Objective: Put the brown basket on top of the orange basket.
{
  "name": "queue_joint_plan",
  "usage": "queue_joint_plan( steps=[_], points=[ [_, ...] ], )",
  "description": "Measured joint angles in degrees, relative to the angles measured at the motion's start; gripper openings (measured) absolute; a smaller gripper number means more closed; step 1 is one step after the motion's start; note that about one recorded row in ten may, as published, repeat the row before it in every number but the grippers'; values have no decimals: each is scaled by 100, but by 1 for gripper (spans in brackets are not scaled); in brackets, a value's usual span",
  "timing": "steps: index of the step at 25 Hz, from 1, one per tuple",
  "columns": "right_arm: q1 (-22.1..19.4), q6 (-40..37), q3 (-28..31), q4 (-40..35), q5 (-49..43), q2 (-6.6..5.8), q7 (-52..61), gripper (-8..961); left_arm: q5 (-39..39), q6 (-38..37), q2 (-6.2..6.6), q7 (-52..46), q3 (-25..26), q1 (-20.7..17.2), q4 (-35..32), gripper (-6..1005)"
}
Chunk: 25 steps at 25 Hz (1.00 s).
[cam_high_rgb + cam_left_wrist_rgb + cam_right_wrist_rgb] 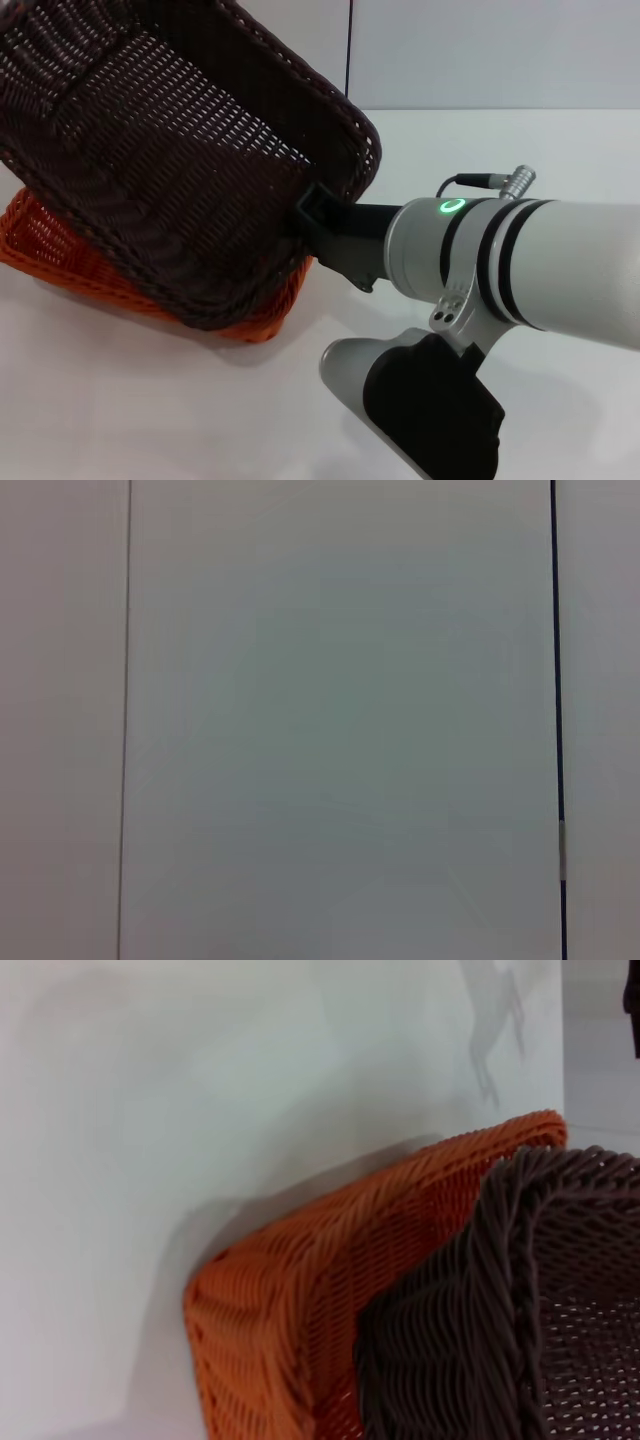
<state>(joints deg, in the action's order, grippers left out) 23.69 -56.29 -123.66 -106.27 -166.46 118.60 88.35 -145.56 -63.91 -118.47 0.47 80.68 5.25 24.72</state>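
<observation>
White tabletop (520, 150) fills the scene, with a pale wall behind. At the left, the orange basket (60, 262) sits on the table. The brown basket (170, 170) is tilted above it, covering most of it, its lower edge resting in or on the orange one. Toward the right, the right gripper (318, 215) reaches in from a thick grey arm and is clamped on the brown basket's near rim. The left wrist view shows only a blank pale surface.

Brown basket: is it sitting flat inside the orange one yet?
No, the brown basket is tilted above the orange basket, held at its rim by the right gripper.
</observation>
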Motion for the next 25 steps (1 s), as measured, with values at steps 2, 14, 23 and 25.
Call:
queue_joint_plan(
  steps=[2, 14, 23, 25],
  points=[
    [-52, 43, 19, 41, -17, -3, 4, 229, 1, 9, 0, 0, 0, 1, 0, 728],
    [-378, 308, 5, -243, -72, -2, -8, 388, -16, 134, 5, 22, -67, 38, 36, 728],
    [-1256, 338, -491, -1110, -79, 6, -43, 697, -17, 145, 10, 45, -83, 61, -2, 728],
    [-1546, 598, -574, -1193, -80, 45, -53, 704, -17, 145, 17, 46, -88, 61, -9, 728]
  ],
)
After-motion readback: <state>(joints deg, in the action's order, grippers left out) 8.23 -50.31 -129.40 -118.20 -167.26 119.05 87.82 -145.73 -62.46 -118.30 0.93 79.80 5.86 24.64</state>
